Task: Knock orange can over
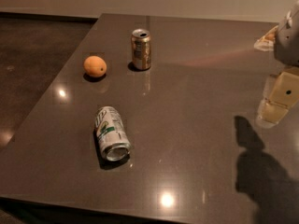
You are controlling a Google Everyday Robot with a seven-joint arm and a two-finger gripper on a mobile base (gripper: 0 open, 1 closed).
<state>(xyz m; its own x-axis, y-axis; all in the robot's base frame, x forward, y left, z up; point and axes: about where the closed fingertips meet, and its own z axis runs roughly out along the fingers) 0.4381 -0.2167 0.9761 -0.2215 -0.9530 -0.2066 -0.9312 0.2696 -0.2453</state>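
Observation:
The orange can (141, 49) stands upright on the dark table (196, 125), toward the far left of middle. It has a coppery body and a silver top with a pull tab. My gripper (276, 104) hangs at the right edge of the view, above the table and far to the right of the can. Its pale fingers point down and cast a shadow on the table below.
A round orange fruit (95, 66) lies left of the can. A white-and-green can (111, 133) lies on its side nearer the front. A pale finger of my gripper hangs at the far right edge. The table's left edge drops to a dark floor.

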